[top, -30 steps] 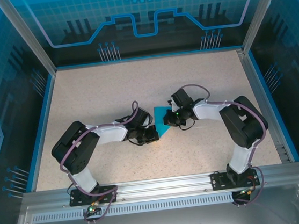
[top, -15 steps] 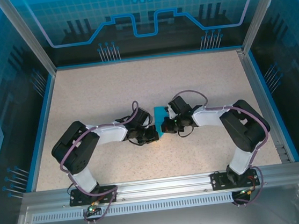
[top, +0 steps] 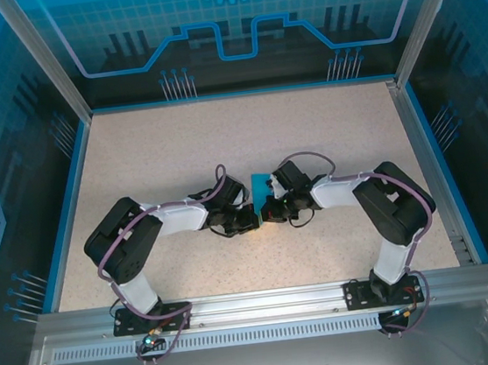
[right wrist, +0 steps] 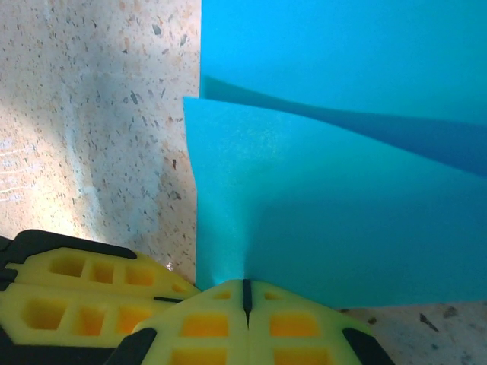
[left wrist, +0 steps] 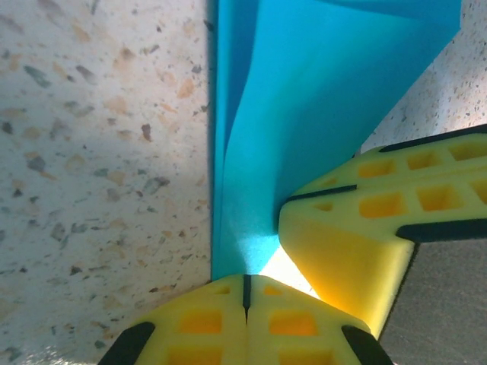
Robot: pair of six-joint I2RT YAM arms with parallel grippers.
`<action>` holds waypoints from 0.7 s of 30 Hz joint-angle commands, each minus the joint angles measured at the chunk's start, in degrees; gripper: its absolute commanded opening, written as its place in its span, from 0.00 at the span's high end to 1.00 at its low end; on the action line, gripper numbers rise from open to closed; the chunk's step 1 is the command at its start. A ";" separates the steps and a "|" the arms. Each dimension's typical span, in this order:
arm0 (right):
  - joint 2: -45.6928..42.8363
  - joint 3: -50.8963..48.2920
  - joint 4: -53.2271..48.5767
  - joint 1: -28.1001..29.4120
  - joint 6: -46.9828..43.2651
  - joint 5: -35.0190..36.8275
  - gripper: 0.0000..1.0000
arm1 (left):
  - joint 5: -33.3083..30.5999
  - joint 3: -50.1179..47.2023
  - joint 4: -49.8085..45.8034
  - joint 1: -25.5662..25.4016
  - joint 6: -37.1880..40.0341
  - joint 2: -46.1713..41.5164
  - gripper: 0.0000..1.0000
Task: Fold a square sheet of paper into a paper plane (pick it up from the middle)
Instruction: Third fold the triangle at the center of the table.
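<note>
The left pincer (left wrist: 245, 296) is pressed fully shut, nipping the near edge of the folded cyan sheet of paper (left wrist: 304, 114). Just beside it on the right, the right pincer (right wrist: 245, 296) is likewise clamped on the sheet. The sheet fans out beyond both pincers over the speckled table (top: 178, 146).
</note>
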 commanded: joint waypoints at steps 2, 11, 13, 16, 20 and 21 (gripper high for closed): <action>3.21 -0.06 -1.15 -0.93 -1.55 1.77 0.97 | -2.46 -0.77 -6.63 0.10 -0.41 1.57 1.00; 2.78 2.16 -2.00 -6.78 -5.05 2.30 0.96 | -2.86 0.18 -11.59 0.10 0.95 2.42 1.00; 2.83 2.36 -2.14 -7.70 -5.36 2.82 0.96 | -2.81 0.47 -12.05 0.11 1.24 2.81 1.00; 2.93 4.27 -2.38 -8.90 -5.71 3.83 0.96 | -2.50 0.62 -12.29 0.11 1.47 3.11 1.00; 3.62 5.13 -2.84 -10.75 -6.53 4.95 0.96 | -2.37 0.99 -12.38 0.10 1.70 3.38 1.00; 3.85 5.22 -2.94 -11.24 -6.82 5.24 0.96 | -2.29 1.04 -12.49 0.12 1.78 3.43 1.00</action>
